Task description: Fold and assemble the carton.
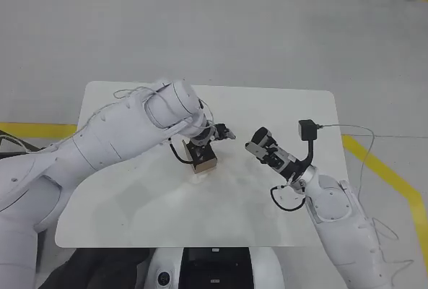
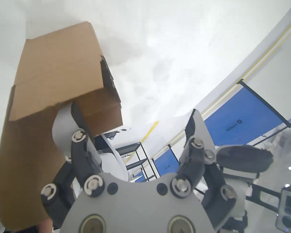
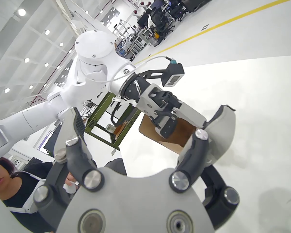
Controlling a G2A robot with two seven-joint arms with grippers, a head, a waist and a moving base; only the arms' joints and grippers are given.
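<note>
Closest to the left wrist camera, the left claw (image 2: 133, 112) stands wide open. One finger is tucked under a folded edge of the carton (image 2: 55, 73) and touches the cardboard, while the other is well apart in free air, so nothing is clamped between them. In that view the brown carton's near side is partly hidden by the claw, so its full shape cannot be read there. The top view shows one carton near the middle of the white counter (image 1: 163, 209), partly covered by the left arm's wrist, with the tucked finger too small to make out. There are two claws, one on each arm. The right claw (image 3: 150, 111) hovers apart from the carton on the robot's right side, its fingers spread wide and holding nothing. Through that gap, the right wrist view catches the left claw against the carton, of which a few brown patches appear behind the metal. Whether the flaps are closed cannot be told.
</note>
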